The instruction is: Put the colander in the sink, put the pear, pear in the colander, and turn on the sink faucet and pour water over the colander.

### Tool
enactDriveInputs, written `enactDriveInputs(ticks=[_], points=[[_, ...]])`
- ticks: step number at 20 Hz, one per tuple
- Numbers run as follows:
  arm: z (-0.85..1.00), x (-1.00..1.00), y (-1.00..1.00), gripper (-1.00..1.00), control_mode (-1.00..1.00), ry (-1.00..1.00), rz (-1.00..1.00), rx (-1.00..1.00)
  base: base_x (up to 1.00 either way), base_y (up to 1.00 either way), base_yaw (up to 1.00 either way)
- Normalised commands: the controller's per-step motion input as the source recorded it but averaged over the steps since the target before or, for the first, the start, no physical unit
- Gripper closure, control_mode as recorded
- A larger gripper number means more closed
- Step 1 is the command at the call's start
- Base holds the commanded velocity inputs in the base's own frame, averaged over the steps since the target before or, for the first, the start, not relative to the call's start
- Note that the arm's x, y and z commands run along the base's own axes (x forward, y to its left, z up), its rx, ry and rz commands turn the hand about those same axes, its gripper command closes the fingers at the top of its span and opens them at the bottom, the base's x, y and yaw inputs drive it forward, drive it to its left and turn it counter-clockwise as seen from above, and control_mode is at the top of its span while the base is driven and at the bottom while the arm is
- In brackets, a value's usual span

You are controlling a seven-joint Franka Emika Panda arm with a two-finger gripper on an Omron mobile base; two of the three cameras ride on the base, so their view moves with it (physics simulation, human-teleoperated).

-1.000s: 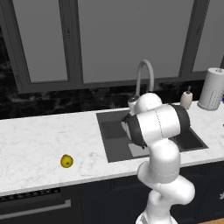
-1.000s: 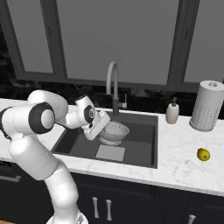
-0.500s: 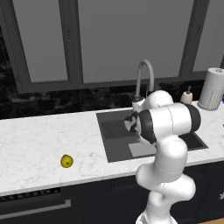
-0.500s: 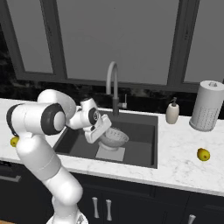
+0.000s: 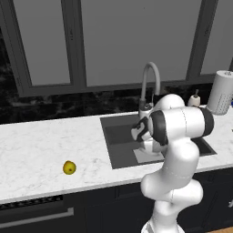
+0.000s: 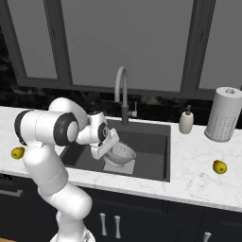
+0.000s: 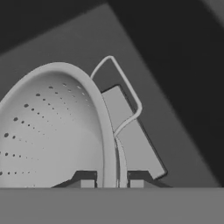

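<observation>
The colander (image 6: pixel 121 154) is sitting low in the sink (image 6: pixel 151 142), over the lighter patch on the basin floor, and the tool (image 7: pixel 111 181) is pinching its rim: in the hand view one fingertip (image 7: pixel 86 183) is sitting inside the perforated wall and the other outside it, the rim running between them. Gripping the thin rim rather than the wide bowl is likely what is letting narrow jaws carry it, and the loop handle is sticking out just beyond the grip. Whether the foot is resting on the basin floor cannot be told. The colander is lying forward of the sink faucet (image 6: pixel 121 94), so it may need to end up under the spout for the water.

The two pears are waiting on the white marbled surface (image 5: pixel 41 150), one (image 5: pixel 69 167) well left of the sink and one (image 6: pixel 219 166) to its right, near a white soap bottle (image 6: pixel 186 121) and a paper towel roll (image 6: pixel 224 114). Dark windows are lining the wall behind, and dark cabinets are running below.
</observation>
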Motion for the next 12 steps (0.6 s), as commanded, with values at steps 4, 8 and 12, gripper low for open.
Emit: enactDriveInputs(ticks=[4, 8, 12], points=[[-0.61, 0.00, 0.13, 1.00, -1.00, -0.09, -0.35, -0.02, 0.00, 0.00, 0.00], [-0.55, 0.08, 0.28, 1.00, -1.00, -0.07, -0.37, -0.03, 0.00, 0.00, 0.00], [-0.54, 0.20, 0.64, 1.00, -1.00, -0.14, -0.36, -0.05, 0.00, 0.00, 0.00]])
